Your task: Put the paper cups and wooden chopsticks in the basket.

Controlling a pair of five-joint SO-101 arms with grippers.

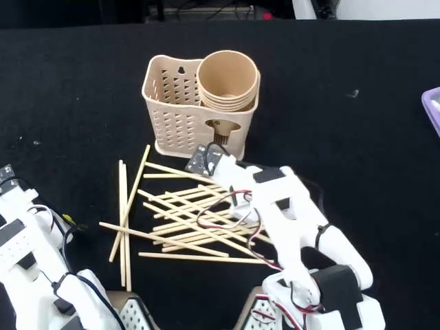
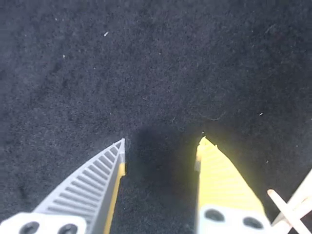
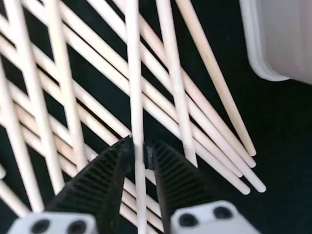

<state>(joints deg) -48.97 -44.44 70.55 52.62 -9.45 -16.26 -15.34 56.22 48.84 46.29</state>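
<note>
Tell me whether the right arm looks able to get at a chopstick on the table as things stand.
Probably yes: its tool is pinched around a chopstick that lies over the others, with nothing covering it.

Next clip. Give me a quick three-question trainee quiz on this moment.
1. True or false: the paper cups sit stacked inside the basket.
2. What is the right end effector clamped on? A) a cup B) one chopstick C) nothing
3. Fill in: the left end effector is ____ above the bare black cloth.
Key: 1 true; 2 B; 3 open.
</note>
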